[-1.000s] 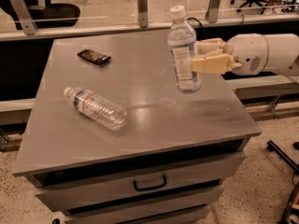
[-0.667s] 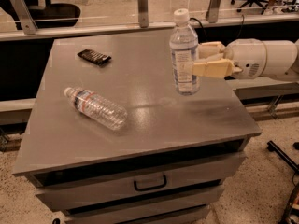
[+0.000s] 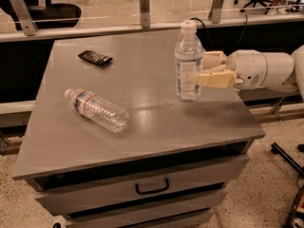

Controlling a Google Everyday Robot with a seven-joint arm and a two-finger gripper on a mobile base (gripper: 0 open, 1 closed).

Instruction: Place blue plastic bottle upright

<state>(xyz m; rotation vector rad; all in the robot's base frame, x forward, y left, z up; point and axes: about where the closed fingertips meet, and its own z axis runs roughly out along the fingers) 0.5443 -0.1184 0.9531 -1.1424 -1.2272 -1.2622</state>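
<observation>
At the right edge of the table (image 3: 142, 127), the claw (image 3: 200, 69) is opening around the upright blue-labelled bottle (image 3: 188, 56); another bottle (image 3: 97, 110) lies nearby.

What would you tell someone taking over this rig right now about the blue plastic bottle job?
Gripper: reaching in from the right at mid-height of the blue plastic bottle, right against its side; whether it grips cannot be told.
Blue plastic bottle: upright, cap on top, near the right rear of the grey drawer cabinet's top; its base appears to be still just above the surface.
Done: the bottle is upright, but not yet placed.
Left: lower the bottle onto the surface, release it, then probably draw the arm back to the right without tipping it.
Also there: a clear ribbed bottle on its side at front left and a small dark object at rear left, both apart from the gripper.
</observation>
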